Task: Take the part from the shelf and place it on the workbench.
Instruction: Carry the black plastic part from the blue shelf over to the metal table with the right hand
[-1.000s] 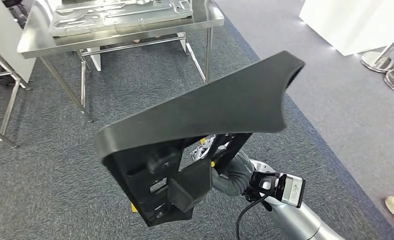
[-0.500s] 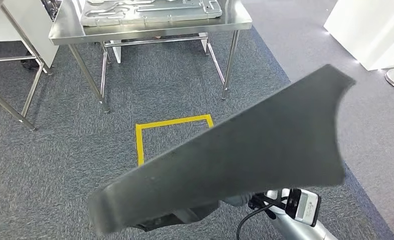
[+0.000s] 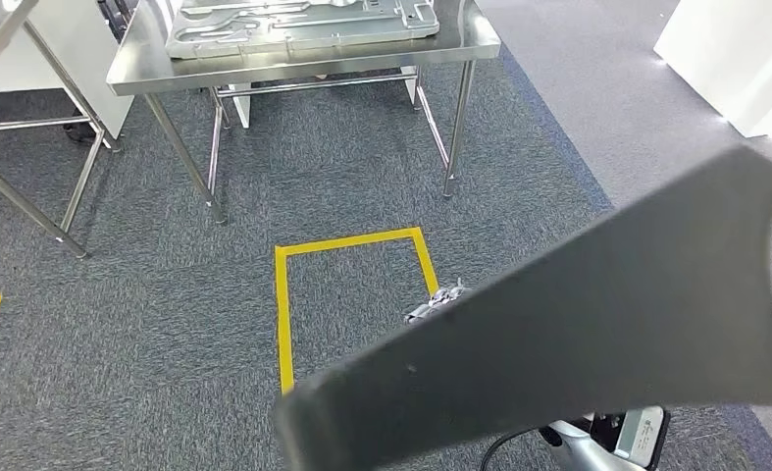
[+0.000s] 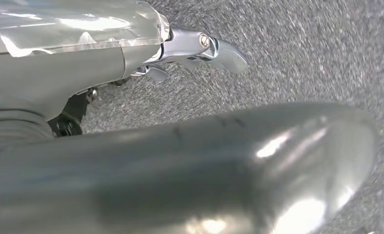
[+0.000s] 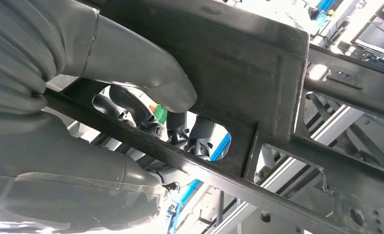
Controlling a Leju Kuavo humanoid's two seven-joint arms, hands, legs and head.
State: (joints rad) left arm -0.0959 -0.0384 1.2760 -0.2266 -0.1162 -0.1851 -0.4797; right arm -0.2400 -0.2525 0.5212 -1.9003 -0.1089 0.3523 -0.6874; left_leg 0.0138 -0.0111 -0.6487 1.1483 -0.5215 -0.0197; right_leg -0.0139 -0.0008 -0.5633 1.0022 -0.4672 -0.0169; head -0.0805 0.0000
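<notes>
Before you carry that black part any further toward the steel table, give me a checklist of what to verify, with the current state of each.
1. Right hand grips the black part: ok; its thumb and fingers wrap a bar of the part's frame in the right wrist view.
2. Left hand supports the part: not ok; it is empty over the carpet, away from the part.
3. Workbench ahead: ok, across the carpet.
4. Free room on the workbench: not ok; a metal tray covers most of the top in view.
5. Floor path: ok; just a yellow taped square on the carpet.
6. Forward view: not ok; the part hides the lower right.
</notes>
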